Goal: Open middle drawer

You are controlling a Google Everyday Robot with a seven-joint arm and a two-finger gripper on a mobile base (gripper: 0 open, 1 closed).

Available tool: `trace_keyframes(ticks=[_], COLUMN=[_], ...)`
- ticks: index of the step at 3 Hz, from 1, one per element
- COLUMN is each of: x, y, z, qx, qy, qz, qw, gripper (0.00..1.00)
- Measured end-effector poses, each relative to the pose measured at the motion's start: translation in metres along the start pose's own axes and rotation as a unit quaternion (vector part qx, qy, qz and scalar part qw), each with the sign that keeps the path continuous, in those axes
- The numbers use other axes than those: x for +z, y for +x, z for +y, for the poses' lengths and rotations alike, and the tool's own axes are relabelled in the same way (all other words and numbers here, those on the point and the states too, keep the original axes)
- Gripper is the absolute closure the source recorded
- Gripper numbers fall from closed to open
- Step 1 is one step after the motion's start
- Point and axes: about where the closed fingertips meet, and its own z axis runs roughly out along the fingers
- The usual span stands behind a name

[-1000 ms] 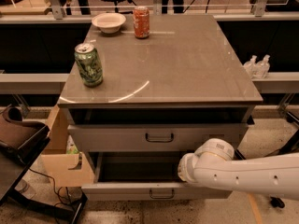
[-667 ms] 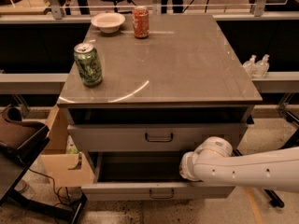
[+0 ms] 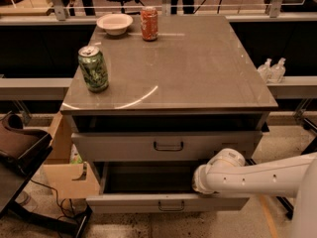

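Working with the tool [image 3: 199, 186] inside the middle drawer [image 3: 124, 203], right of the handle [image 3: 171, 206], grip state impossible to tell; best pulling straight out, keeping the front square.

High front view down onto cabinet [image 3: 198, 73]; hand [image 3: 200, 186] lower right.

pincer: hidden behind wrist [image 3: 218, 175] at middle drawer [image 3: 129, 203] | arm [image 3: 277, 175]: cut off right

A green can [image 3: 93, 68] stands on the surface [image 3: 198, 68]; behind it sits a white bowl [image 3: 114, 23], behind-right of it an orange can [image 3: 149, 23].
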Motion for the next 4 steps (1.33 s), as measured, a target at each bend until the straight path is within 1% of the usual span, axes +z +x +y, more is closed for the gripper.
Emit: trace_keyframes(ticks=[1,2,3,4], x=[0.015,0.022,0.018,0.000], y=[0.013,0.022,0.021,0.011], z=[0.018,0.047,0.076,0.104], qx=[0.022,0.040,0.036,0.010], qy=[-0.014,-0.034,-0.064,-0.094], qz=[-0.006,-0.005,0.012,0.041], qw=[0.9996,0.9986,0.9972,0.9946], gripper=[1.00,1.00,1.00,1.00])
